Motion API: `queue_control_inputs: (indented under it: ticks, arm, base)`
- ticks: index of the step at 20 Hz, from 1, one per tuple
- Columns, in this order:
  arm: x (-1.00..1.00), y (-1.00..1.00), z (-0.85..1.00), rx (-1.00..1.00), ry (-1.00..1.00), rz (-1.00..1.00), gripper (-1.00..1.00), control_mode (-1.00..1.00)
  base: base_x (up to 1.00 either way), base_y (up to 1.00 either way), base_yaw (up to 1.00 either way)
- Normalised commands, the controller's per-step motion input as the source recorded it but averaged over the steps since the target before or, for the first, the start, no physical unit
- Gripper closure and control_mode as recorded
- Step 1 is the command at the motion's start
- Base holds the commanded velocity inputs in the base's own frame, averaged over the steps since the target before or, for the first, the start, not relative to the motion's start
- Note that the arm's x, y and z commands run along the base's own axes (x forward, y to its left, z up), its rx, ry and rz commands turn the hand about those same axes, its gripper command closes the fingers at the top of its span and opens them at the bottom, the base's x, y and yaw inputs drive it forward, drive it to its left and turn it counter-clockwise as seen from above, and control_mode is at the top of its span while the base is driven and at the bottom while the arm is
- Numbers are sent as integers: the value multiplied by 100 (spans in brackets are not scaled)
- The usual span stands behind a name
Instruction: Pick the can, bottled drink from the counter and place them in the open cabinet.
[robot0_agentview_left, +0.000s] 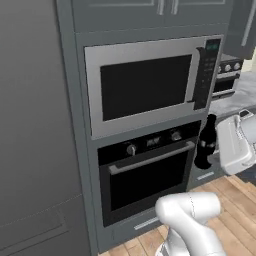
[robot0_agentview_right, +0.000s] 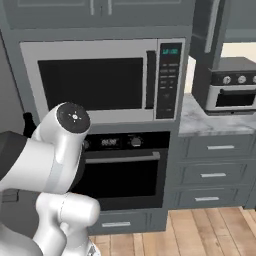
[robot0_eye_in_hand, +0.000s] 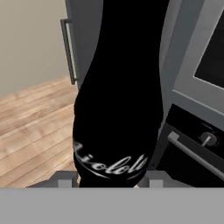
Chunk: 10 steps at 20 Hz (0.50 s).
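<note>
One bottle (robot0_agentview_left: 206, 142), black and upright, sits pinched in the gripper (robot0_eye_in_hand: 112, 177) in mid-air beside the oven (robot0_agentview_left: 147, 175), so the carrying step is underway and next calls for reaching the open cabinet (robot0_agentview_right: 212, 30) shelf.

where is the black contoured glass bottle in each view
Left base view: the black contoured glass bottle stands upright at mid-right, held by the gripper, beside the black wall oven.
Right base view: I cannot make it out; the white arm blocks the left.
Hand view: bottle at centre, close up.
Shared landmark: the oven.
</note>
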Motion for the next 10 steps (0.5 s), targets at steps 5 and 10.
queue_control_inputs:
  ticks: [5, 10]
  arm:
    - [0, 0, 0, 0, 0, 0, 100, 100]
    - [0, 0, 0, 0, 0, 0, 100, 100]
  base:
    - [18, -87, -3]
    - [14, -85, -3]
